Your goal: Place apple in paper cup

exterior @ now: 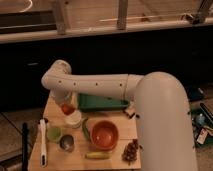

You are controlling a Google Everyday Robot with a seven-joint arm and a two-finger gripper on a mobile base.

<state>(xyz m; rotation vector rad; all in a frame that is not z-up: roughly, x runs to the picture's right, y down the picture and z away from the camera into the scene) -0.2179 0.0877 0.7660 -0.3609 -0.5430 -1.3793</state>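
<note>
Small red-orange apple (67,108) sat w/ the gripper (65,104) right above the short white paper cup (73,119); grip state: can't tell.

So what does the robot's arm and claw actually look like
The arm is a thick, smooth white tube with rounded joints, widening into a bulky white segment at the right. Small dark dots mark its shell in places. No loose cables show. The claw sits at its end, over the table's far left part, and looks whitish.
</note>
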